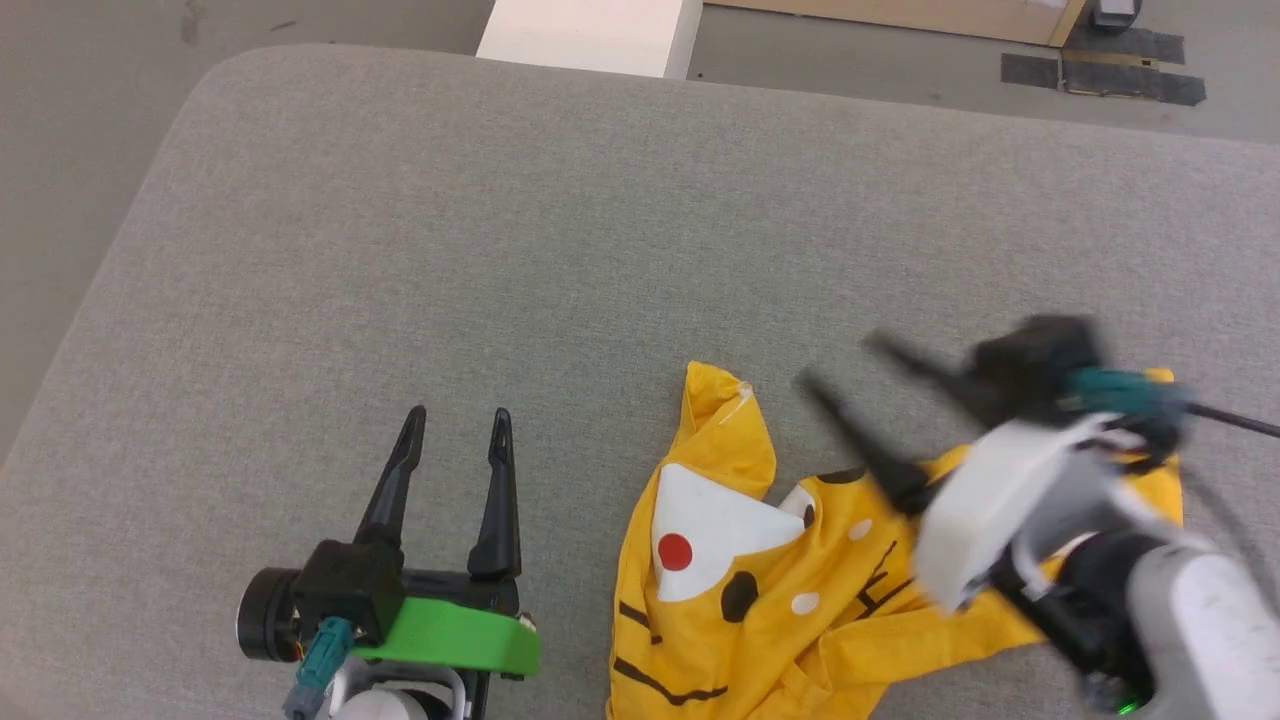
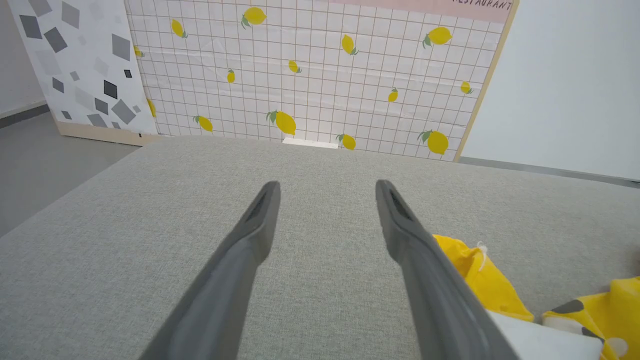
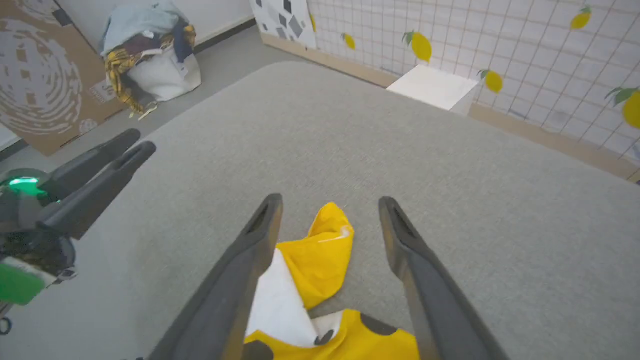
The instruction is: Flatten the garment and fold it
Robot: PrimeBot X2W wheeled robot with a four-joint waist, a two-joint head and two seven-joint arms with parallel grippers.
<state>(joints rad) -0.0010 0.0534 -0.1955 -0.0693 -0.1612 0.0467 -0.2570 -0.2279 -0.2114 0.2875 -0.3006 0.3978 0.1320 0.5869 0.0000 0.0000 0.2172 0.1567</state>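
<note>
While the garment [image 1: 760,600] lies crumpled, left pincer [image 1: 458,415] and right pincer [image 1: 838,360] gape empty.

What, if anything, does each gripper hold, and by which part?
Nothing is held. The left gripper is open beside the garment; the right gripper is open above it, jaws apart, gripping no cloth.

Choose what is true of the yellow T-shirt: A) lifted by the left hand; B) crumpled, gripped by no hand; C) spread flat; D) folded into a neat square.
B: the T-shirt lies bunched on the grey fabric surface, the right hand open above it, the left hand open beside it.
</note>
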